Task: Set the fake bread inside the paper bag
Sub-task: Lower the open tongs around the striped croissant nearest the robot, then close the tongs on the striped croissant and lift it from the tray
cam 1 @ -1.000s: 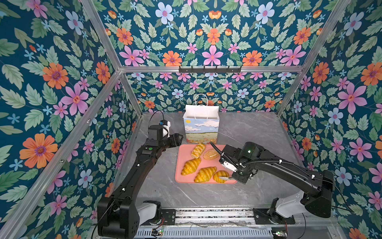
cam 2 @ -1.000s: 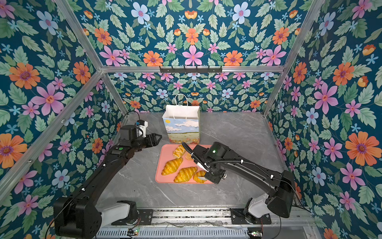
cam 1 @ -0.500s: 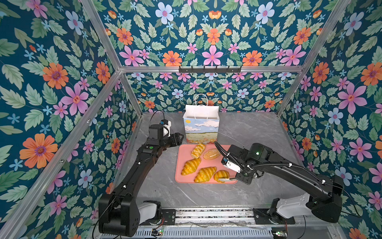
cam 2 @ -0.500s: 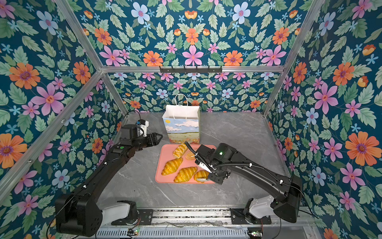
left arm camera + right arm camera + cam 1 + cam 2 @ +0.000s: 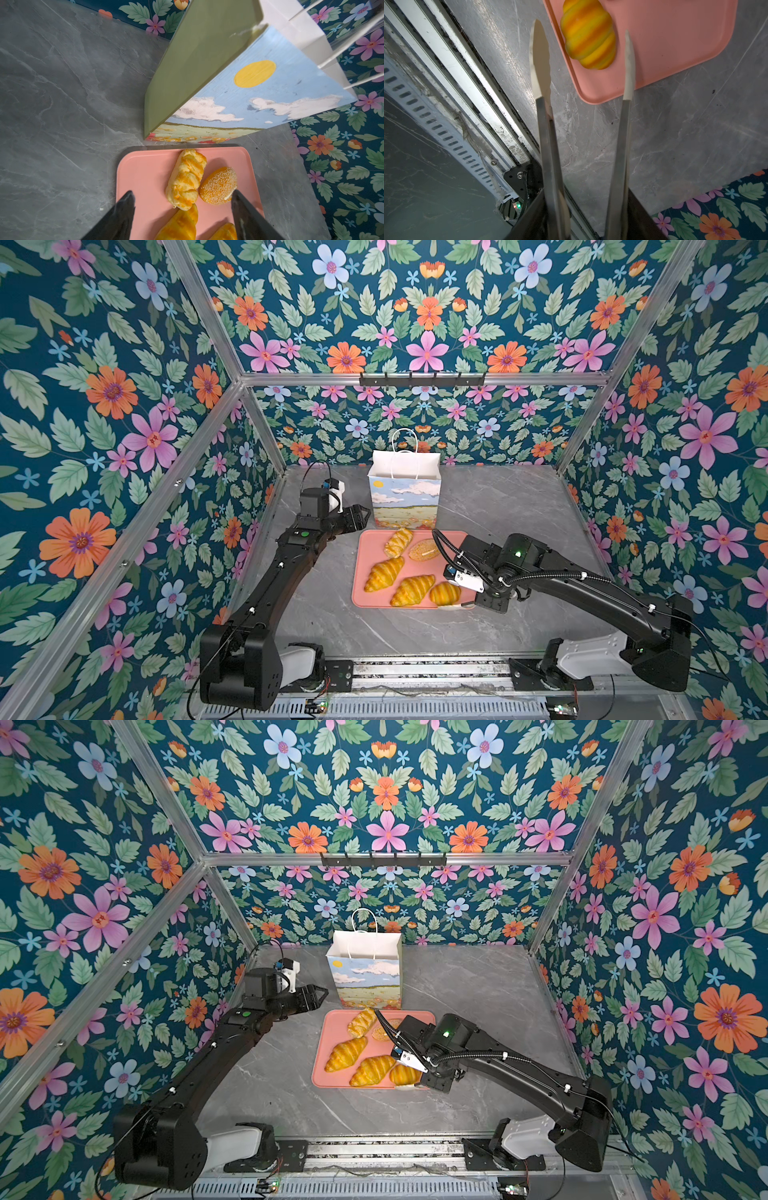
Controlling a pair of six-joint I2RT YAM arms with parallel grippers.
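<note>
**A:** Quick, how far along?

**B:** Hardly begun, I'd say. Five pieces of glossy golden-yellow fake bread lie on the flat pink plastic tray point(image 5: 369, 541). They are a braided piece point(image 5: 398, 542), a speckled oval bun point(image 5: 424, 549), two ridged croissants point(image 5: 384, 573) and a round striped bun point(image 5: 588, 33). None is lifted.

**A:** Bag?

**B:** The white paper bag point(image 5: 405, 497) printed with sky, clouds and a flower field stands upright, just behind the tray's far edge. Its mouth is open, but the inside is hidden, so I can't tell if anything is in it.

**A:** Claws?

**B:** The right gripper point(image 5: 584, 207) is clamped on steel tongs with cream tips point(image 5: 547, 135). The tong arms are spread either side of the striped bun at the tray's near corner. One tip hangs outside the rim, over the grey marbled tabletop point(image 5: 498, 506). I can't tell whether either tip touches the bun. The left gripper point(image 5: 182, 194) has its jaws wide and empty, hovering beside the bag above the tray's far end.

**A:** What's left?

**B:** Nearly everything, by my read. Pinch the striped bun, carry it over and drop it in, then do the other four.
</note>
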